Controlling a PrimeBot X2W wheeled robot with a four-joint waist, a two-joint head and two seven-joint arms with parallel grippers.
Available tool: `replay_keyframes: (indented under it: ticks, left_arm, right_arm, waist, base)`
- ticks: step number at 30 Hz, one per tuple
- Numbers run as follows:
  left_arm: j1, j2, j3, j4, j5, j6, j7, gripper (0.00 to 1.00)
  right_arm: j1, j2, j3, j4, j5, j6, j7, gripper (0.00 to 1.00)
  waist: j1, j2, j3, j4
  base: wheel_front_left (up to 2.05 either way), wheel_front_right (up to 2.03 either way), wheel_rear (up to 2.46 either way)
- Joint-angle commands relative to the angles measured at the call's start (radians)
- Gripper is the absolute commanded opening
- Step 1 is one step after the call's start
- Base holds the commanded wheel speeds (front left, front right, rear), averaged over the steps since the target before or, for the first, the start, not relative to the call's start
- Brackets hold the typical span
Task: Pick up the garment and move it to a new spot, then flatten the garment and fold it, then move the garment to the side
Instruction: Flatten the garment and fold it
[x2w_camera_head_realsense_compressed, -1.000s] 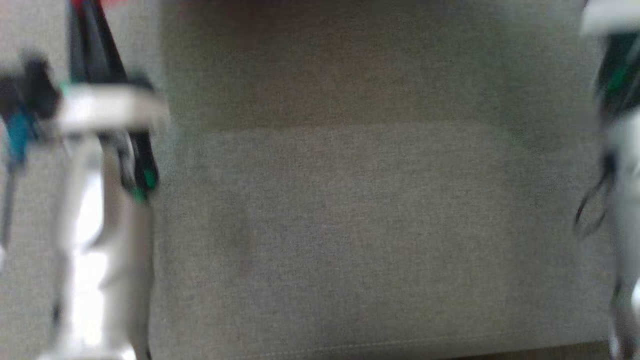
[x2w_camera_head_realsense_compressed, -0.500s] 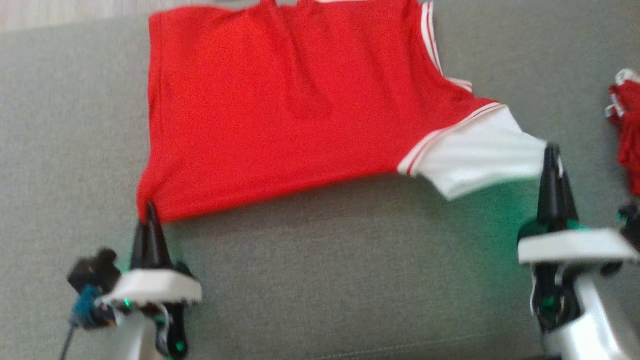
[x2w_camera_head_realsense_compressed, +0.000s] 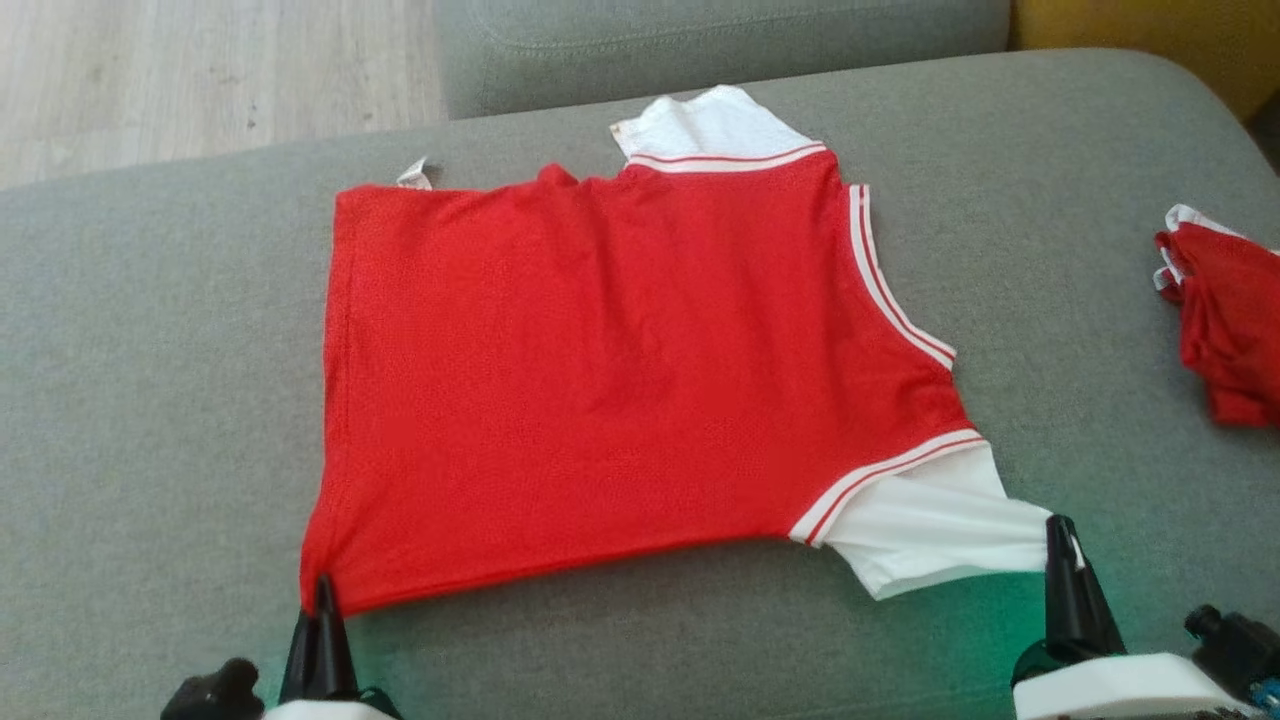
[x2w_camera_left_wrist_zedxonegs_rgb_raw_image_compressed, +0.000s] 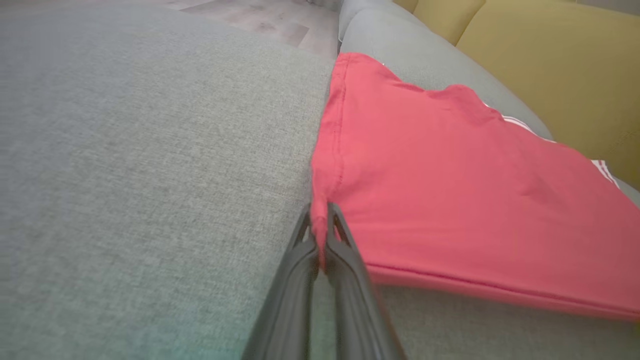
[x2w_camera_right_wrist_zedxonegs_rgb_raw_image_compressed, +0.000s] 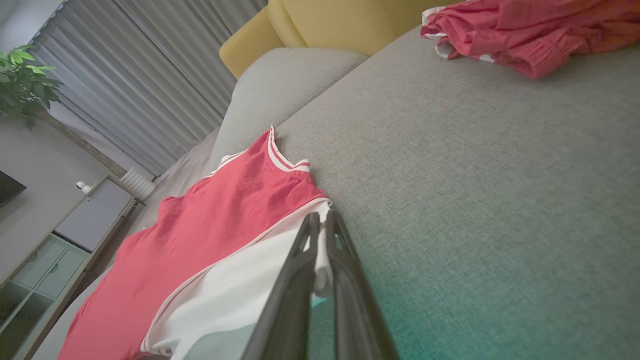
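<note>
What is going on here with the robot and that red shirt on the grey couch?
A two-armed robot is handling a red short-sleeved T-shirt with white sleeves, which lies spread nearly flat on the grey fabric sofa cushion. Its left gripper is shut on the shirt's near hem corner, and its right gripper is shut on the edge of the near white sleeve. No fold is made yet. A second crumpled red garment lies apart at the cushion's right.

Living room: sofa, curtains
</note>
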Motion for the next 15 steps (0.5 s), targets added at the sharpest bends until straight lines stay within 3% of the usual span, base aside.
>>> replay_keyframes:
  ticks: [1,7,15]
  left_arm:
    - [-0.019,0.02,0.033,-0.035,-0.015,0.008,-0.005,0.0]
    - [-0.054,0.02,0.006,-0.062,0.01,-0.009,-0.005,0.0]
    - [-0.195,0.02,-0.027,-0.032,0.0,-0.008,-0.005,0.0]
  right_arm:
    - [-0.026,-0.007,0.006,-0.038,0.008,-0.002,-0.007,0.0]
    - [-0.095,0.013,0.012,-0.049,0.051,-0.002,-0.007,0.0]
    - [-0.338,0.027,0.05,0.05,0.059,-0.002,-0.001,0.0]
  waist:
    - [0.0003,-0.0001,-0.003,0.002]
    - [0.0003,-0.0001,0.009,0.012]
    - [0.0003,-0.0001,0.071,0.03]
  base:
    - [0.0,0.0,0.0]
    - [0.0,0.0,0.0]
    - [0.0,0.0,0.0]
